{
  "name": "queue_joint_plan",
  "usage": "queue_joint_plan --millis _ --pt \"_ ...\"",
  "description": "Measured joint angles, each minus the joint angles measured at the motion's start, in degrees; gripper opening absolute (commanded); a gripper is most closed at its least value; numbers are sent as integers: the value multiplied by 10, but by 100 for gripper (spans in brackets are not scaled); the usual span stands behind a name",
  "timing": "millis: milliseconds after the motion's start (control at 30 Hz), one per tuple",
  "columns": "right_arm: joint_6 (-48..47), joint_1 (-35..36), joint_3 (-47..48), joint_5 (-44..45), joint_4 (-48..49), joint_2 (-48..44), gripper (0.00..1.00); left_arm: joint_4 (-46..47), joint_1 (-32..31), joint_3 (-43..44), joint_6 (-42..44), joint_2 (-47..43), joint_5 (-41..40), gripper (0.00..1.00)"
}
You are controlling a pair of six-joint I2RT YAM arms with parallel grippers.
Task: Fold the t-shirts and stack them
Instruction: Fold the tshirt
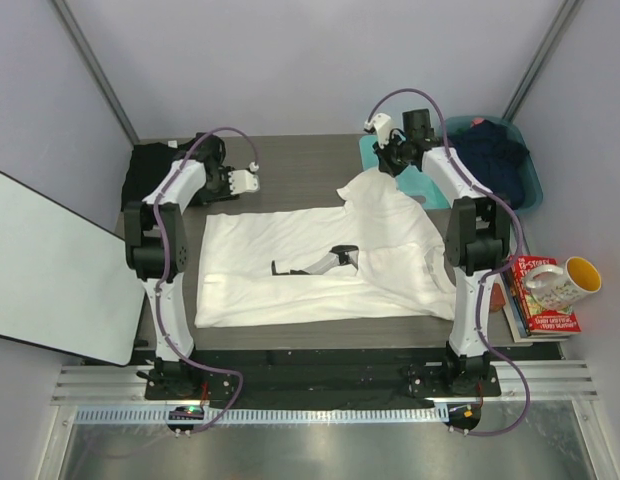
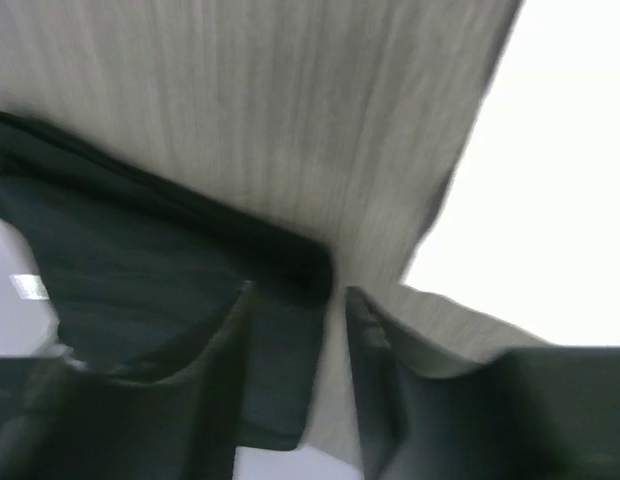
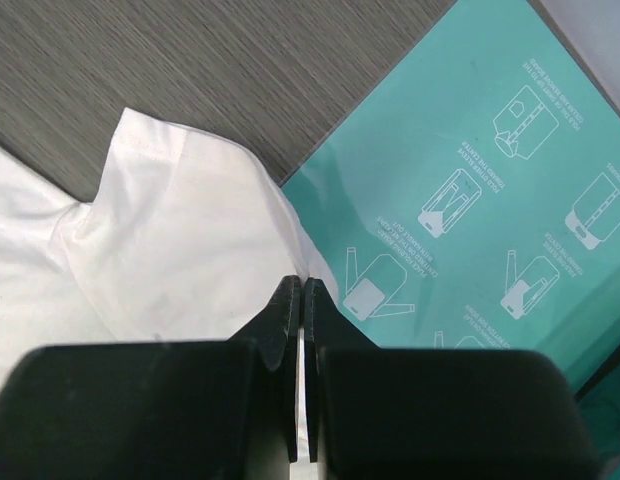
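Note:
The white t-shirt lies spread over the middle of the table, with its far right part pulled up towards my right gripper. In the right wrist view that gripper is shut on a thin edge of the white shirt, next to the teal board. The black t-shirt lies bunched at the far left corner. My left gripper hovers between the two shirts. In the blurred left wrist view it is open and empty, with the black shirt on its left and the white shirt on its right.
The teal board lies at the back right under the right arm. A blue bin of dark clothes stands to the right of it. Books and a mug sit at the right edge. A white panel leans at the left.

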Motion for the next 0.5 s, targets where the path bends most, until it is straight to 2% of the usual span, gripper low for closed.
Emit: queue_joint_plan --millis 33,133,333,500 --pt "-4 1 -5 0 0 -5 1 -6 1 -1 4 1 4 59" --pt "-12 1 -13 0 1 -15 1 -41 5 3 9 6 23 65" --pt "-19 1 -22 3 2 -21 1 -121 11 82 10 70 49 68" --pt "-23 3 -26 8 2 -21 1 -143 14 99 11 97 51 67"
